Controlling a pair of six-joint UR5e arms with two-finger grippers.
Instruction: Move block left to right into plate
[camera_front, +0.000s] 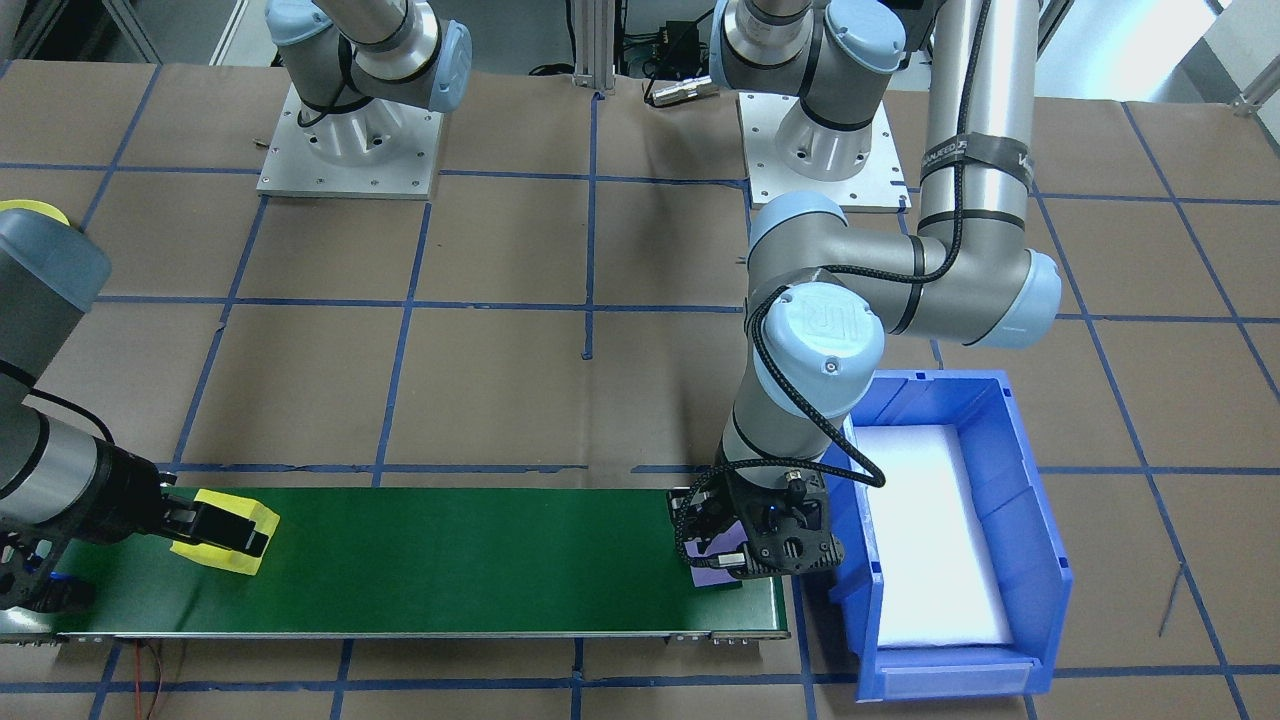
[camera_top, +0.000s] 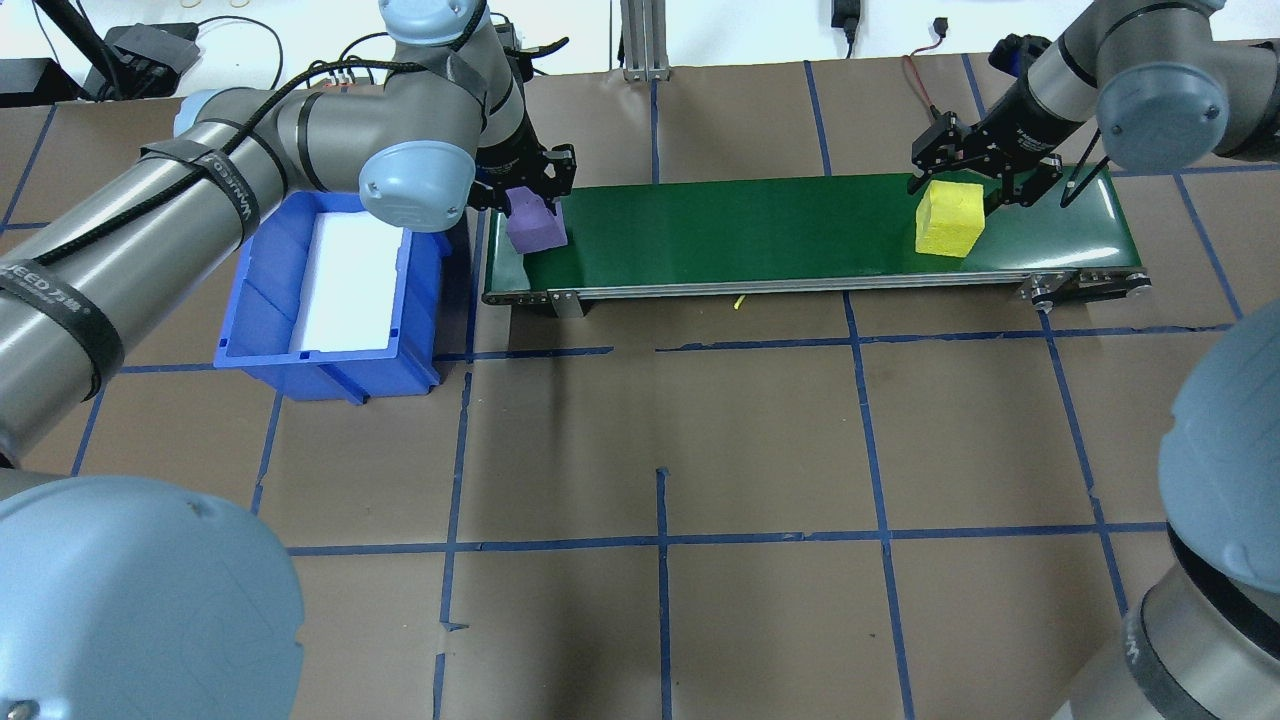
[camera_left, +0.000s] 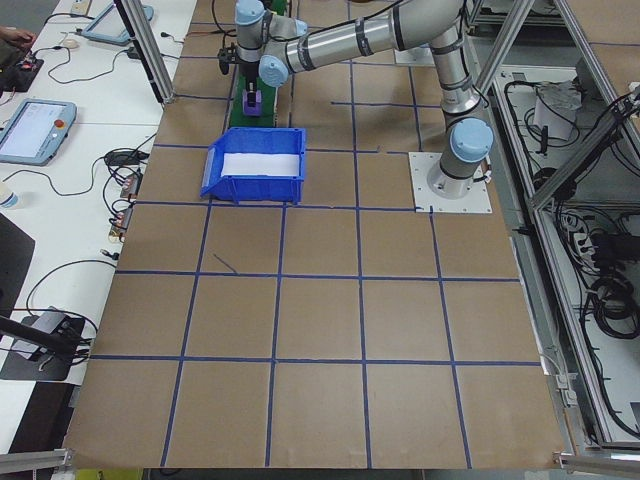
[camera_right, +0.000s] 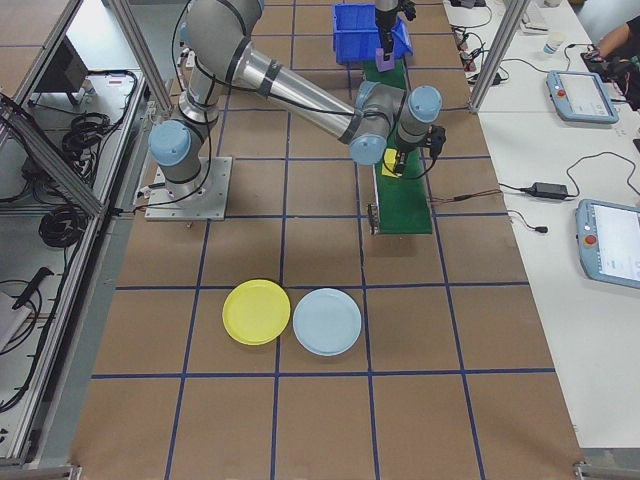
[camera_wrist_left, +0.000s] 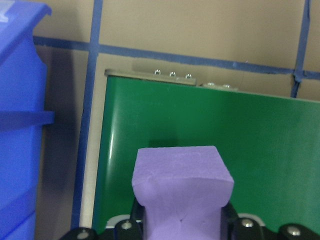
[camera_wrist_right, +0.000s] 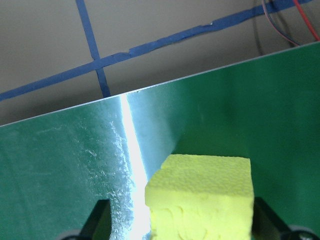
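A brown-papered table (camera_top: 760, 430) gridded with blue tape carries a green conveyor belt (camera_top: 760, 230) at its far side. At the belt's left end, beside a blue bin (camera_top: 330, 290), the left gripper (camera_top: 532, 200) has its fingers closed on a purple foam block (camera_top: 536, 222); the foam bulges between the pads in the wrist view. At the right end, the right gripper (camera_top: 965, 175) straddles a yellow foam block (camera_top: 950, 218), one finger (camera_wrist_right: 100, 220) on each side; they are open, with a clear gap between the left finger and the block. The lime-yellow plate (camera_right: 256, 311) lies well apart from both grippers, touching a pale blue plate (camera_right: 327, 321).
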